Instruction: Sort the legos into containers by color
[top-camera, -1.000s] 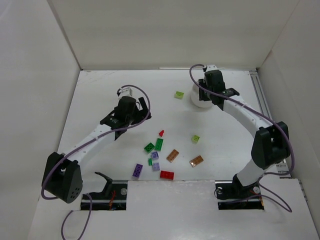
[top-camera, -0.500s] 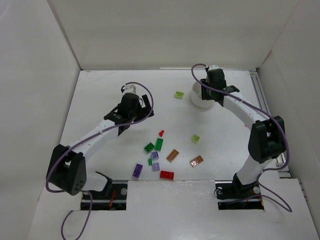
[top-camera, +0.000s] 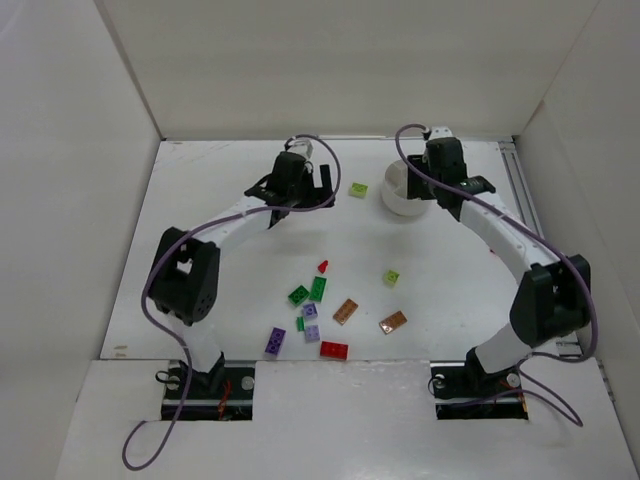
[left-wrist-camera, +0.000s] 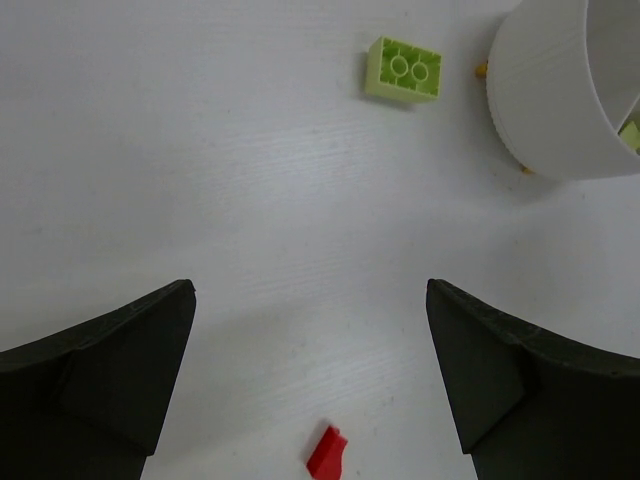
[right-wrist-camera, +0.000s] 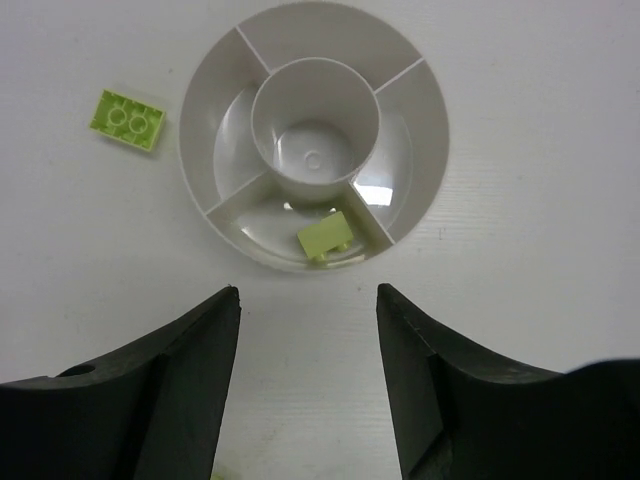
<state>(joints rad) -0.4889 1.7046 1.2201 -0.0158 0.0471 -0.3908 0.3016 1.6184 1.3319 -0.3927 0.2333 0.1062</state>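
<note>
The white table (top-camera: 200, 230) carries both arms. The left gripper (left-wrist-camera: 310, 290) hangs near the middle of the far edge, fingers spread. The right gripper (right-wrist-camera: 308, 292), fingers also spread, hangs over the dish (right-wrist-camera: 215, 130) toward the far right corner. One lime brick (right-wrist-camera: 326, 237) lies in a wedge. A second lime brick (left-wrist-camera: 402, 70) lies just beside the dish, toward the left edge. The other legos (top-camera: 318, 289) lie scattered toward the middle of the near edge.
</note>
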